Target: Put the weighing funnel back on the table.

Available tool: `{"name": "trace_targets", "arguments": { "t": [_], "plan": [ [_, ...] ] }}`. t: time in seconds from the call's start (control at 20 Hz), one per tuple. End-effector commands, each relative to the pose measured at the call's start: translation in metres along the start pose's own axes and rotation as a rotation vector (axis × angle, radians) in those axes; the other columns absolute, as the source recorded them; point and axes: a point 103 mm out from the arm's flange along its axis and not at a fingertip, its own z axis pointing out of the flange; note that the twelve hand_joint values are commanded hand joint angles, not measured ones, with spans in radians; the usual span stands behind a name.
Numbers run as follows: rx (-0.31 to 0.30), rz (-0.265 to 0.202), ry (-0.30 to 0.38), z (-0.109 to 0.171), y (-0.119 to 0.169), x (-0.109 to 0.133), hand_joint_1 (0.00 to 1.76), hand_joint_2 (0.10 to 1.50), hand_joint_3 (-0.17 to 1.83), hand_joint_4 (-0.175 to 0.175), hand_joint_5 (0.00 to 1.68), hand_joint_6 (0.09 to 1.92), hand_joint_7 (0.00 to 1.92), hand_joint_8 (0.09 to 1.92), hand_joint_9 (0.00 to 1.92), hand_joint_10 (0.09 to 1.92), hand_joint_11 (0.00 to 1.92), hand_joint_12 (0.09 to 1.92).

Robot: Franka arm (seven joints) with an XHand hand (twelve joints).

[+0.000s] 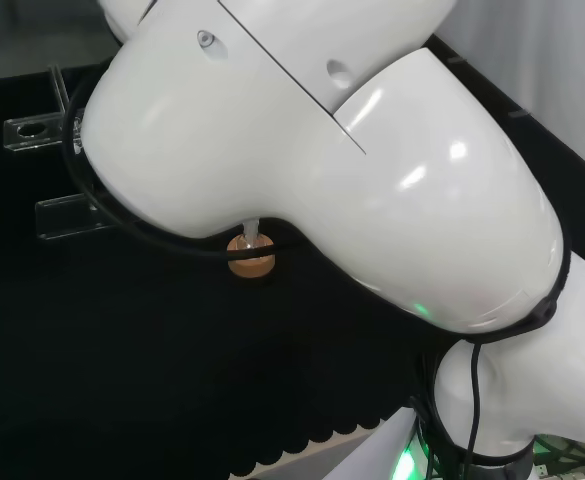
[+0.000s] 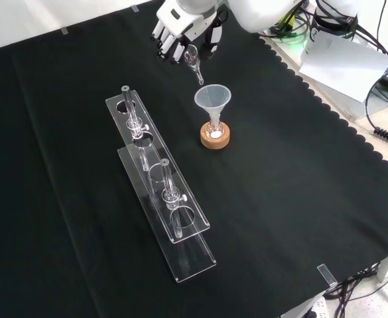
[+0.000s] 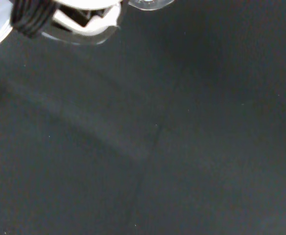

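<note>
In the front view my hand (image 2: 178, 28) hangs above the far part of the cloth, fingers curled round the weighing funnel (image 2: 194, 59). This small clear piece points its short stem down and toward the big funnel (image 2: 212, 99). The big funnel stands mouth up in a small flask on a cork ring (image 2: 215, 137), a little nearer the camera than the hand. In the head view the cork ring (image 1: 251, 262) peeks out under the arm's white link. A clear glass edge (image 3: 150, 4) and a blurred white part of the hand (image 3: 84, 19) show in the wrist view.
One clear plastic rack (image 2: 155, 173) with glass tubes stands lengthwise on the cloth, left of the funnel in the front view. The cloth's scalloped edge (image 2: 326, 119) runs along the right, with papers and cables beyond it.
</note>
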Motion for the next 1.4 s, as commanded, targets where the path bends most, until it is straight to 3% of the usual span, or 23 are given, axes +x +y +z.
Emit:
{"name": "trace_targets", "arguments": {
  "t": [0.05,0.7,1.4],
  "plan": [
    [-0.016,-0.002,0.054,0.003,0.002,-0.003,1.1,0.67,0.68,0.175,1.2,0.81,0.55,0.63,0.89,0.34,0.68,1.09],
    [-0.016,0.023,0.196,0.027,0.025,-0.029,1.1,0.67,0.68,0.175,1.2,0.81,0.55,0.63,0.89,0.34,0.68,1.09],
    [0.019,0.028,0.262,0.07,0.07,-0.046,1.1,0.68,0.68,0.175,1.2,0.82,0.55,0.63,0.89,0.34,0.67,1.1]
  ]
}}
